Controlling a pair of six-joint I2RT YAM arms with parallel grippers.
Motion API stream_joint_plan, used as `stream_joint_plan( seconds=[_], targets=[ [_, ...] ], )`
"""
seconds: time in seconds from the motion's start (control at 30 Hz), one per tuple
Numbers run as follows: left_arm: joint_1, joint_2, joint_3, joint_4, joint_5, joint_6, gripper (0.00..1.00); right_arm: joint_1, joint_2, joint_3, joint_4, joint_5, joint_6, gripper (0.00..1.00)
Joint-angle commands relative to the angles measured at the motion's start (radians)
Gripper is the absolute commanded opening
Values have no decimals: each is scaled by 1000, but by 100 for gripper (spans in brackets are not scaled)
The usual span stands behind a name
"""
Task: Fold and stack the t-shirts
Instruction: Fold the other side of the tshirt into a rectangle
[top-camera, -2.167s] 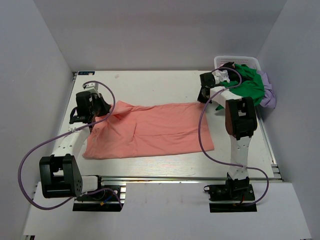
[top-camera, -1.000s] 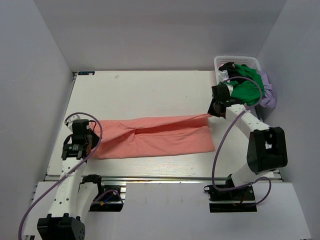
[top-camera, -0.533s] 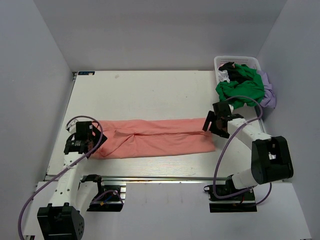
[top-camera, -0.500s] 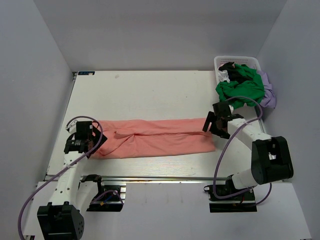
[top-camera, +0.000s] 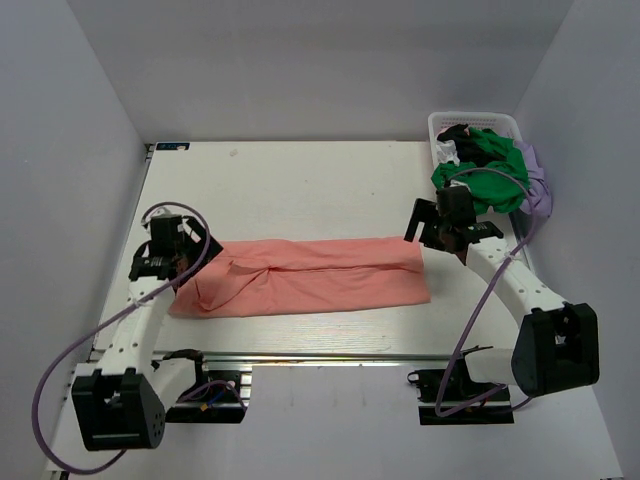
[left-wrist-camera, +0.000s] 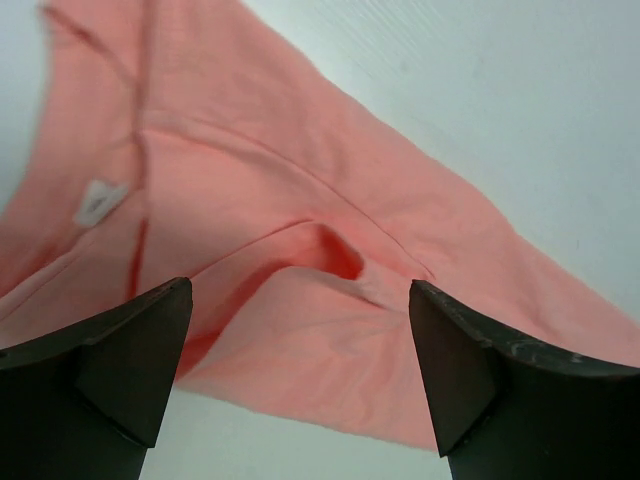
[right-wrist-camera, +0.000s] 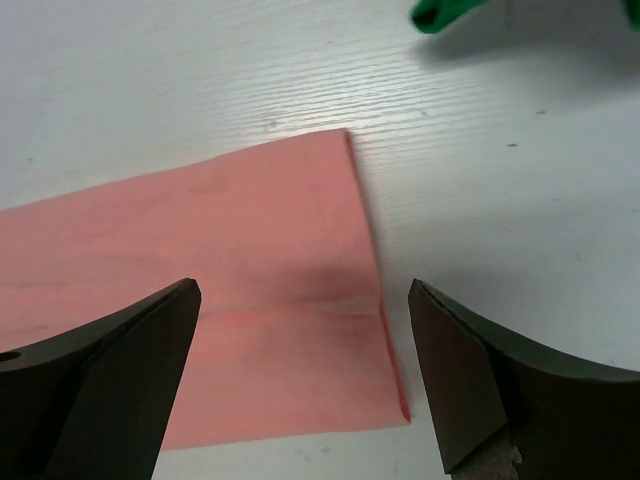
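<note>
One salmon-pink t-shirt (top-camera: 310, 278) lies flat on the white table (top-camera: 300, 180), folded into a long band that runs left to right across its near half. Its right end is square and smooth. Its left end is rumpled, with a raised fold and a small white label (left-wrist-camera: 98, 203) showing. More t-shirts are heaped at the far right corner: one bright green (top-camera: 487, 170) on top, one lilac (top-camera: 538, 190) hanging off the right side, one white, and one dark (top-camera: 455, 132) at the back. They fill and spill over the single white lattice basket (top-camera: 440, 122). Each of the two arms ends over one end of the pink band. The left gripper (left-wrist-camera: 300, 287) hangs above the rumpled end with its jaws spread wide, gripping nothing. The right gripper (right-wrist-camera: 303, 285) hangs above the square end, equally wide apart and empty, with a corner of the green shirt just beyond it.
</note>
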Motion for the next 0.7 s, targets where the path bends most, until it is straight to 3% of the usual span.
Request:
stream_joint_plan(
  seconds=[0.0, 0.03, 0.17, 0.4, 0.67],
  targets=[
    [-10, 101, 3, 214, 265, 135, 99, 23, 6, 10, 97, -141, -59, 90],
    [-10, 132, 3, 300, 322, 178, 99, 26, 13, -7, 110, -195, -52, 90],
    [-19, 270, -7, 388, 419, 247, 99, 44, 46, -25, 147, -261, -49, 90],
    [-59, 321, -135, 604, 543, 305, 99, 44, 70, -15, 139, -298, -27, 90],
    [-114, 321, -145, 503, 663, 362, 99, 44, 63, -28, 141, -307, -24, 90]
  ],
)
